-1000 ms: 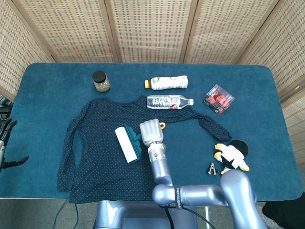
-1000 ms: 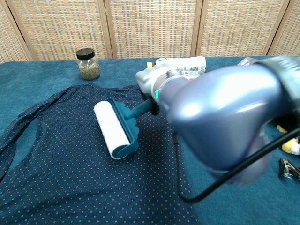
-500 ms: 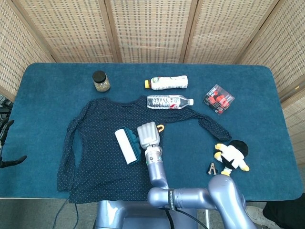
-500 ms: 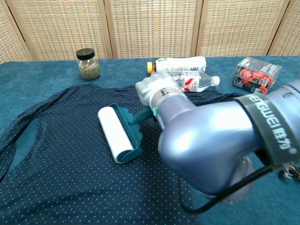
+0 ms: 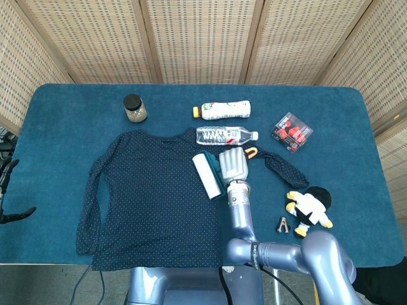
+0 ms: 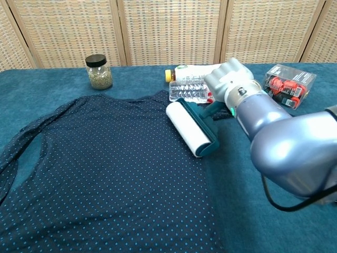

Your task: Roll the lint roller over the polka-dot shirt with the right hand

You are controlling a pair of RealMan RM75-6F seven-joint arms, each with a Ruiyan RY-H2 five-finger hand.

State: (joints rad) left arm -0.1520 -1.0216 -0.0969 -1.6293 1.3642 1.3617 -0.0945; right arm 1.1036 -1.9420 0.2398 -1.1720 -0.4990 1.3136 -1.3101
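Note:
The navy polka-dot shirt [image 5: 143, 190] [image 6: 105, 174] lies spread flat on the blue table. My right hand [image 5: 233, 164] [image 6: 229, 79] grips the teal handle of the lint roller [image 5: 206, 175] [image 6: 188, 128]. The roller's white drum rests on the shirt's right edge, just below the collar. Its orange handle end [image 5: 252, 151] sticks out past my hand. Only part of my left hand [image 5: 7, 190] shows, at the left edge of the head view, off the table, fingers apart and holding nothing.
A clear water bottle [image 5: 226, 135] and a white bottle [image 5: 222, 110] lie just behind the roller. A jar [image 5: 134, 108] stands at back left. A red packet [image 5: 292, 131], a penguin plush [image 5: 310, 207] and a small clip [image 5: 283, 225] sit to the right.
My right hand has swept the roller to the right across the shirt, from its middle to its right edge near the water bottle. The left hand has stayed put.

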